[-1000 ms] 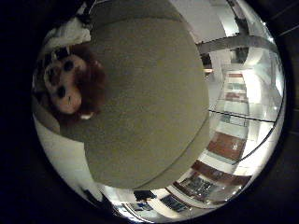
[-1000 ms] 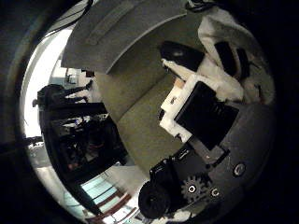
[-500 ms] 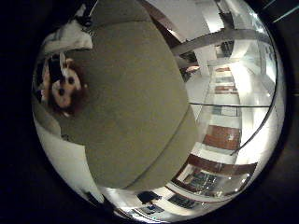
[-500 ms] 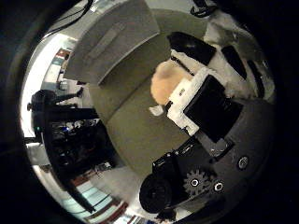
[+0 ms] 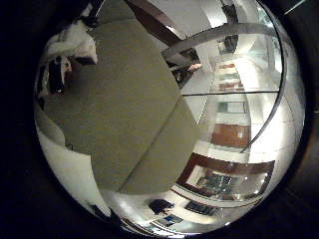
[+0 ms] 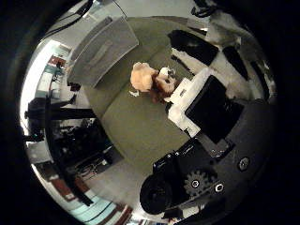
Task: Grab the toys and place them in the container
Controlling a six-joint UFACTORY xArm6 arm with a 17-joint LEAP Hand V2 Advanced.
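Note:
A brown and tan plush toy (image 6: 151, 82) shows in the thumb side view against the olive green surface (image 6: 136, 126). It sits right at the tips of my hand (image 6: 206, 103), whose white and black fingers (image 6: 183, 96) curl in and touch its dark side. In the little finger side view only a dark sliver of the toy shows behind the fingers (image 5: 60, 64). A grey container (image 6: 104, 51) with ribbed walls stands at the far edge of the green surface, a short way beyond the toy.
The green surface (image 5: 124, 114) ends in a rounded edge with pale floor below it. Dark stands and equipment (image 6: 61, 126) stand beside the table. Glass walls and a lit hallway (image 5: 234, 129) lie beyond.
The whole picture has swung, so the camera moved. The toy came into the thumb side view and slipped behind the fingers in the other view. The container now shows more fully.

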